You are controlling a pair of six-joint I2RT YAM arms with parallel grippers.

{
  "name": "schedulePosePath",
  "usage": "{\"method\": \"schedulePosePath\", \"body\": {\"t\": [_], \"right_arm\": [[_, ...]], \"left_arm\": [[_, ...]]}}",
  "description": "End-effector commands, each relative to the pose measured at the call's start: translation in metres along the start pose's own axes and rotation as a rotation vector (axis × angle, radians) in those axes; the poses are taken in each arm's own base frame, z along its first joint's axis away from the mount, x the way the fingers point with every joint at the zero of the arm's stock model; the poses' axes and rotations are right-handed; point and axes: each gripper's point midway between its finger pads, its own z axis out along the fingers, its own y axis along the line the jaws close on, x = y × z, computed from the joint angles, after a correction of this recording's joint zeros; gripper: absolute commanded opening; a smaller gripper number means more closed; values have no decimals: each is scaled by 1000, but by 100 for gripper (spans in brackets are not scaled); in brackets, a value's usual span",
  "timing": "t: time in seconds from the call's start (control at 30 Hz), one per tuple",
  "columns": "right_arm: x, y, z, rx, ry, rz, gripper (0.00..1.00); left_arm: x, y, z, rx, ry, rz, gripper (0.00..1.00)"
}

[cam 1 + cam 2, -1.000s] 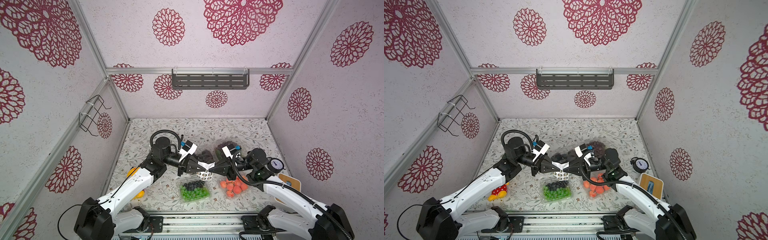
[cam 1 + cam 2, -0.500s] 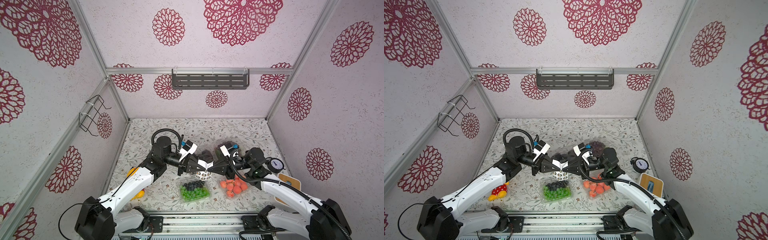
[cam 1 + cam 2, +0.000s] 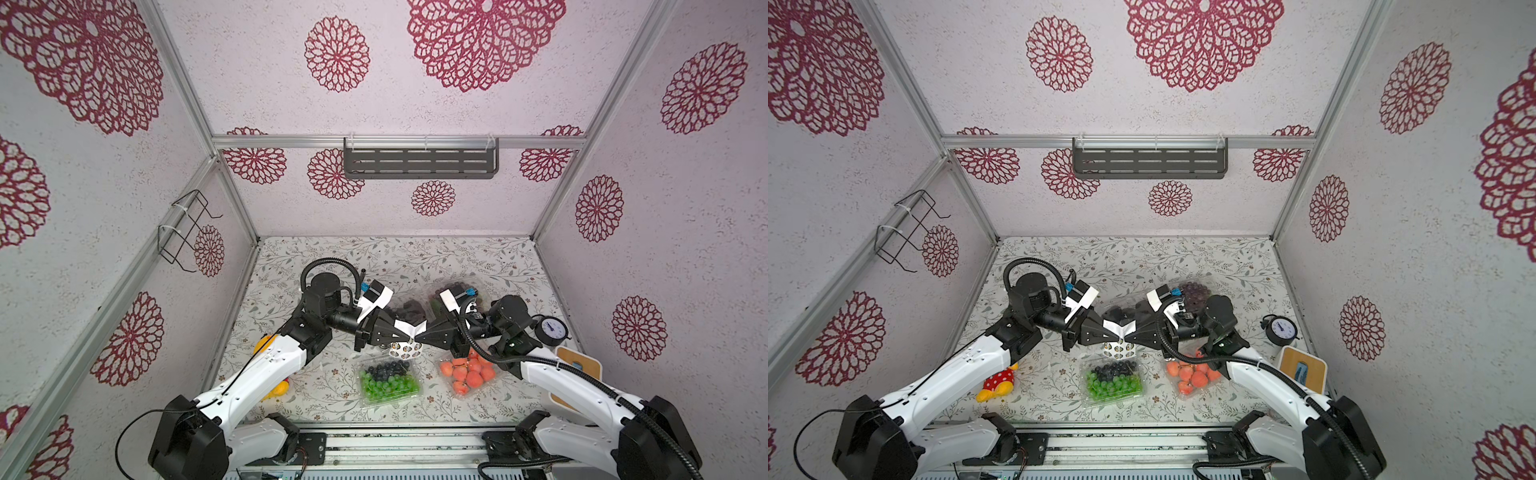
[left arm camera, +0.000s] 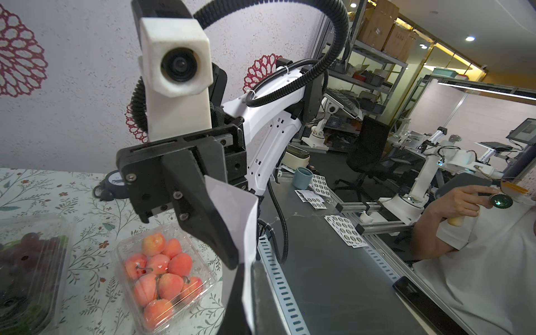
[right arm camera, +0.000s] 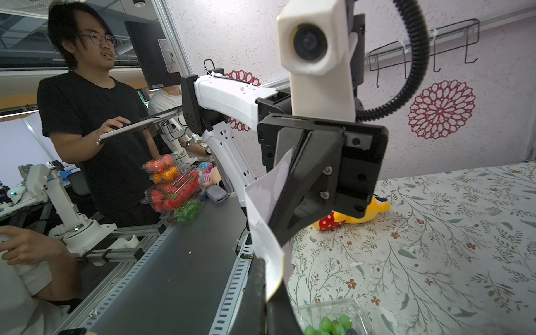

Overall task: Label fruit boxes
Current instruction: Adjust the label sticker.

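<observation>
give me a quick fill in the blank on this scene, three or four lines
The left gripper and right gripper are both shut on the white sheet of round ____.
The orange-red fruit box sits on the robot's ____ side of the green-and-blue fruit box.
The plush toy lies beside the ____ arm.
Missing words: stickers; right; left.

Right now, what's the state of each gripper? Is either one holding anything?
Left gripper: closed, pinching the sticker sheet.
Right gripper: closed, pinching the same sticker sheet.
</observation>
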Motion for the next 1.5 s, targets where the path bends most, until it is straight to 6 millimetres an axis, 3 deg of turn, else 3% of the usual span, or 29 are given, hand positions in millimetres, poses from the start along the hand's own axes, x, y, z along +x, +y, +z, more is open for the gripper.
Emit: {"method": "schedulePosePath", "body": {"t": [0.0, 0.17, 0.27, 0.33, 0.5, 0.8, 0.9, 1.03, 1.17, 1.47], "right_arm": [[-21, 7, 0, 14, -20, -104, 0], [-22, 3, 1, 21, -17, -96, 0], [-23, 1, 2, 25, -18, -92, 0], [-23, 1, 2, 22, -13, -87, 0], [-20, 0, 2, 22, -9, -82, 0], [-18, 1, 2, 9, -2, -83, 0], [-17, 1, 2, 8, -1, -82, 0], [-17, 3, 0, 19, -13, -92, 0], [-19, 9, -5, 51, -43, -148, 7], [-19, 19, -3, -11, -66, -159, 7]], "left_arm": [[-4, -7, -3, 3, -16, 43, 8], [-1, -10, -2, 13, 1, 32, 9], [5, -12, -1, 29, 22, 24, 19], [6, -13, -1, 37, 31, 18, 20], [2, -11, -1, 21, 28, 34, 11], [-2, -5, 1, 14, 21, 28, 7], [-4, -3, 1, 9, 13, 29, 0], [-4, -6, 1, 17, 8, 43, 0], [-5, -16, 0, 55, 3, 58, 0], [0, -26, 1, 72, 15, 88, 0]]}}
